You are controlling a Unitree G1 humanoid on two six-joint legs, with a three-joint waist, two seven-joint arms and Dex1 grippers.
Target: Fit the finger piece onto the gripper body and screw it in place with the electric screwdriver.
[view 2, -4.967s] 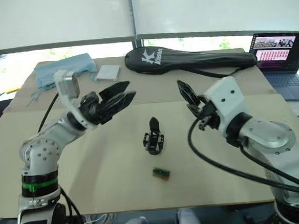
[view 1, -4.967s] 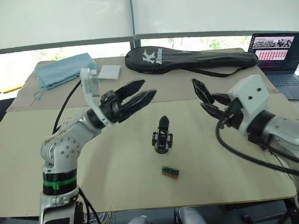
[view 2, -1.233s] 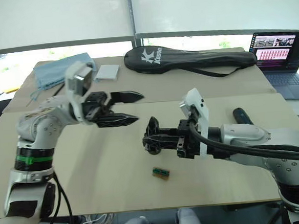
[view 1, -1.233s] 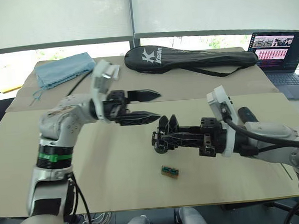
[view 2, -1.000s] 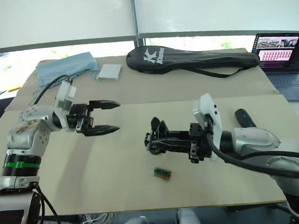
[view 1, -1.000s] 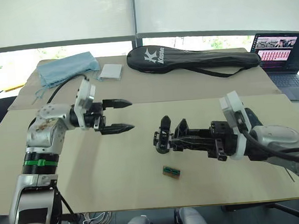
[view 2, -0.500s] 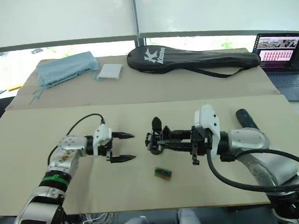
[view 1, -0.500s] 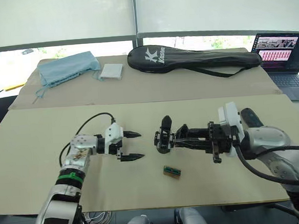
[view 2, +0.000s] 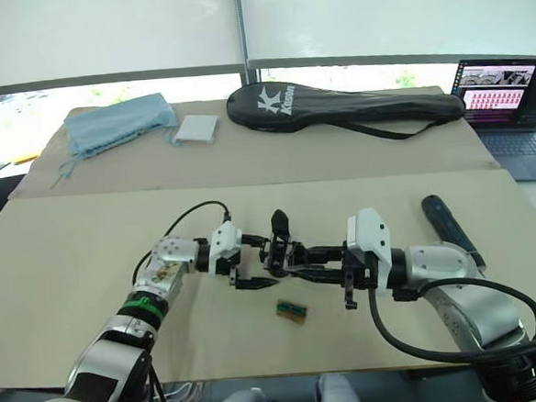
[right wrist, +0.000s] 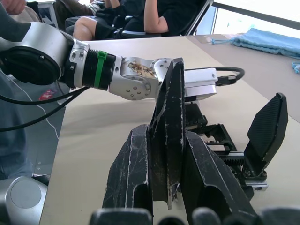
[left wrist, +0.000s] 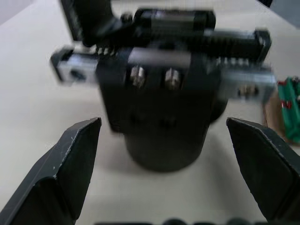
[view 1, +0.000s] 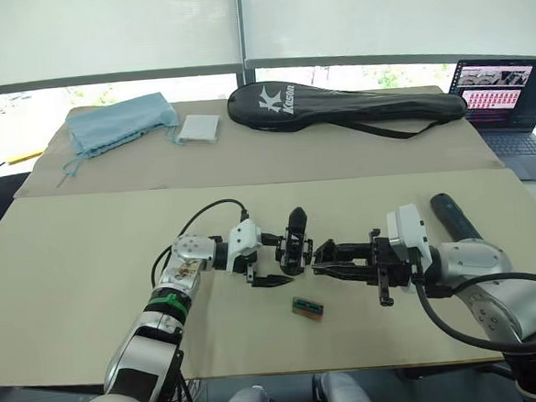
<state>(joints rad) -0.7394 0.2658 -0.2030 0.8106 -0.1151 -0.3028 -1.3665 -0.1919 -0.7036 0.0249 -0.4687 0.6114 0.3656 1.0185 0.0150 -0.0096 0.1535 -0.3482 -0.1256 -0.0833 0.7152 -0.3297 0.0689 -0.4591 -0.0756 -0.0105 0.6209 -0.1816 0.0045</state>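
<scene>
At mid-desk, the left tool, spread wide, straddles the gripper body from nine o'clock, apparently to steady it, as the right tool, clenched on the finger piece, approaches from three o'clock.

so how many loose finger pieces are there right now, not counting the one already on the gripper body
1: the finger piece is clamped upright between the right gripper fingers, close beside the gripper body. Others could be hidden behind the arms.

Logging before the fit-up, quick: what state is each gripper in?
Left gripper: open, fingers either side of the gripper body.
Right gripper: shut on the finger piece.
</scene>
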